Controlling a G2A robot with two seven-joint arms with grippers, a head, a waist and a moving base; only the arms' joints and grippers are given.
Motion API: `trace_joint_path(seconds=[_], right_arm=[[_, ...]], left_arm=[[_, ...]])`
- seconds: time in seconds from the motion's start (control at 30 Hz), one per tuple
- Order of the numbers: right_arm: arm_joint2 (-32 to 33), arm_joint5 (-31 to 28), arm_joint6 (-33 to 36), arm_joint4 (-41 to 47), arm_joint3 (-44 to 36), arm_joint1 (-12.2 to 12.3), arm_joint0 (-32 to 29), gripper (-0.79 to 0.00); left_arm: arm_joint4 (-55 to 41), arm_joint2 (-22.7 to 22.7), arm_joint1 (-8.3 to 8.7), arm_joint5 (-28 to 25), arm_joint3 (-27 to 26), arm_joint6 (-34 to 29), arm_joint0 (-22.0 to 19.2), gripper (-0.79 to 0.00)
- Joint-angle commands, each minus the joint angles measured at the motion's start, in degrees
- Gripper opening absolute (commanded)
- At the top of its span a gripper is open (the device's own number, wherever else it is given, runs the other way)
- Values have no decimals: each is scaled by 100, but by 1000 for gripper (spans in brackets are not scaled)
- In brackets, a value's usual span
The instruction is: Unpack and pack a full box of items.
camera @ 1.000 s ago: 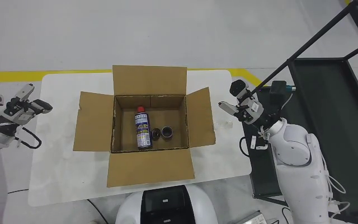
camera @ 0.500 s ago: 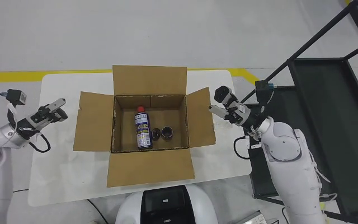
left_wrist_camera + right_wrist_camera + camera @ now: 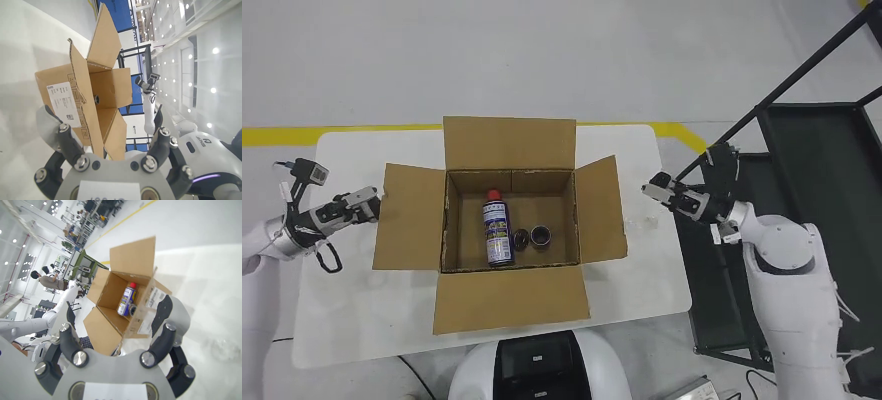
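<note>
An open cardboard box (image 3: 510, 165) with its flaps spread sits mid-table. Inside lie a blue spray can (image 3: 498, 231) with a red cap and two small dark round items (image 3: 531, 238). In the right wrist view the can (image 3: 127, 302) lies on the box floor with a dark round item (image 3: 133, 310) beside it. In the left wrist view one round item (image 3: 97, 98) shows deep inside the box (image 3: 81, 98). My left gripper (image 3: 366, 206) hovers open just left of the box's left flap. My right gripper (image 3: 654, 187) is open, just right of the right flap. Both hold nothing.
The white table (image 3: 352, 300) has bare room left and right of the box. A dark metal rack (image 3: 802, 170) stands right of the table, close behind the right arm. A yellow floor line (image 3: 342, 128) runs behind the table.
My left gripper has come in from the table's far left edge toward the box's left flap. My right gripper swung toward the right flap, then drew back a little to the right.
</note>
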Motion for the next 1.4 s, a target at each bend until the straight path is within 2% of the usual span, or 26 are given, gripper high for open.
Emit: trace_joint_path(seconds=[0.0, 0.2, 0.37, 0.57, 0.87, 1.03, 1.37], right_arm=[[-104, 87, -28, -85, 146, 5, 0, 0], [-552, 39, -120, 30, 355, -5, 7, 0], [-1002, -265, -30, 686, 238, -32, 117, 0], [-1736, -378, -266, 1133, 479, -115, 624, 0], [-2739, -481, -291, 1245, 1161, -236, 1258, 0], [-2886, -478, -375, 1214, 1350, -250, 1347, 0], [-2886, -478, -375, 1214, 1350, -250, 1347, 0]], left_arm=[[68, 113, -1, -87, 126, 88, -77, 0], [-160, 442, -22, -98, 365, 99, -251, 0], [-756, 458, 8, 120, -102, -119, -121, 0], [-1445, 484, 21, 361, -667, -360, 106, 0], [-1531, 1158, -87, 555, -650, -553, -130, 0], [-1720, 1538, -186, 649, -436, -647, -368, 0], [-1720, 1538, -186, 649, -436, -647, -368, 0]])
